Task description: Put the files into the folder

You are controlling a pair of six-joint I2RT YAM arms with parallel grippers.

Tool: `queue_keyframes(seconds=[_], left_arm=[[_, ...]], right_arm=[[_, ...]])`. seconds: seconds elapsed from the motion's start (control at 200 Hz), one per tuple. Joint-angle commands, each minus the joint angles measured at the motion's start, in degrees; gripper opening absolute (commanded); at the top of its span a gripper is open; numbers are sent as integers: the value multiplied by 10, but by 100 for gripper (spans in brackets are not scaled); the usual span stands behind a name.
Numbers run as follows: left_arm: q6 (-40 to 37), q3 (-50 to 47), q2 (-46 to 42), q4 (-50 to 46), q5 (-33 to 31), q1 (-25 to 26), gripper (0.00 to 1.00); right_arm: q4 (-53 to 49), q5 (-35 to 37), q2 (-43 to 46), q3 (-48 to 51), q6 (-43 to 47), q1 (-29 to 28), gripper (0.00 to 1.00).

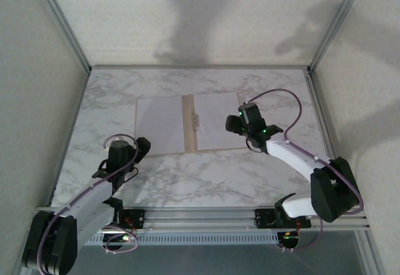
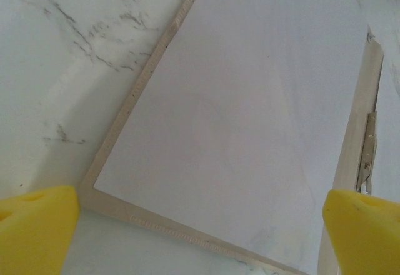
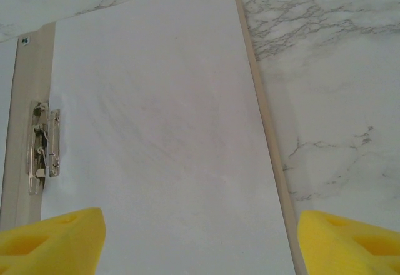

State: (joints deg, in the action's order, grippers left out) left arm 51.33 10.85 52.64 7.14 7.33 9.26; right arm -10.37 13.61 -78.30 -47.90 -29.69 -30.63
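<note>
Right fingers (image 3: 50, 240): yellow pads, spread wide, grasping nothing; directly above the folder's (image 1: 186, 139) right half, toward its outer edge. Left fingers (image 2: 37, 231): fully released, empty, at the folder's near-left corner. Folder: tan, lying open mid-worktop (image 1: 112, 94), crease running away from the arms. Files (image 3: 162, 131): white sheets, one on each folder half, within the tan border; right sheet's inner edge at the clip (image 3: 42, 147). Judgement: right arm nearer; nothing obstructs.
</note>
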Motion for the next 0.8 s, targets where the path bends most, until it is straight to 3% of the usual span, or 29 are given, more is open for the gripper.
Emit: queue_keyframes(seconds=[0.0,0.571,0.796], left_arm=[[18,-15,16,45,40,-7,99],[48,-20,32,55,84,-48,100],[53,-37,42,107,119,-66,90]], right_arm=[[-11,1,-5,-18,-10,0,81],[-23,3,-14,-27,-9,0,81],[-27,6,-15,-29,-9,0,81]])
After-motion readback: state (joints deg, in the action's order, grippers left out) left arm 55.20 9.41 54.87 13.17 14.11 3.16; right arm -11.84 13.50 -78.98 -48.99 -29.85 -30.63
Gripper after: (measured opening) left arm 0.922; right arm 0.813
